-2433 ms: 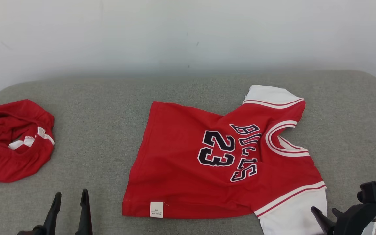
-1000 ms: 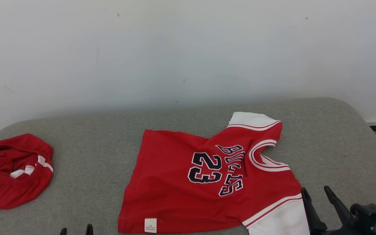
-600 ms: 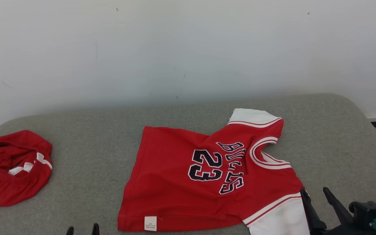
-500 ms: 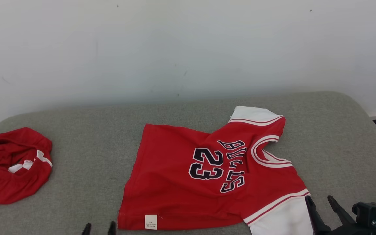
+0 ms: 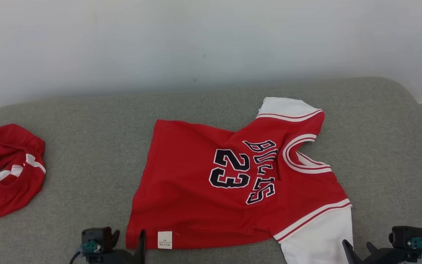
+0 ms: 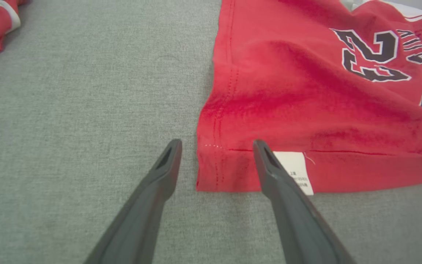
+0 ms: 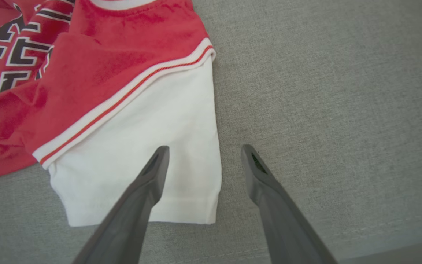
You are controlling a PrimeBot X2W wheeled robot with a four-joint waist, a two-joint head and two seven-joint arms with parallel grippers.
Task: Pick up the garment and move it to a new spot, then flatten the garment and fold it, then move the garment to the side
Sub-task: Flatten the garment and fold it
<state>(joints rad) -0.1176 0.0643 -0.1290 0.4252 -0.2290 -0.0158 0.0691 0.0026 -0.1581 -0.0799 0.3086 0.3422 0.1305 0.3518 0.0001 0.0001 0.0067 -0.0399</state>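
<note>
Soft, light red-and-white cloth jersey point(image 5: 192, 190) lay flat on the grey padded worktop point(image 5: 86, 128). Left claw point(image 6: 216, 145) gaped empty astride its hem corner. Right claw point(image 7: 202, 150), equally wide and empty, straddled the white sleeve point(image 7: 152, 121) edge. Floppy stuff, I reckoned: pinch those corners.

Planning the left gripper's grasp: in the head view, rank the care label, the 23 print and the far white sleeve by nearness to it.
From the left gripper:
1. care label, right beside it, near edge.
2. 23 print, mid-chest.
3. far white sleeve, back right.
</note>
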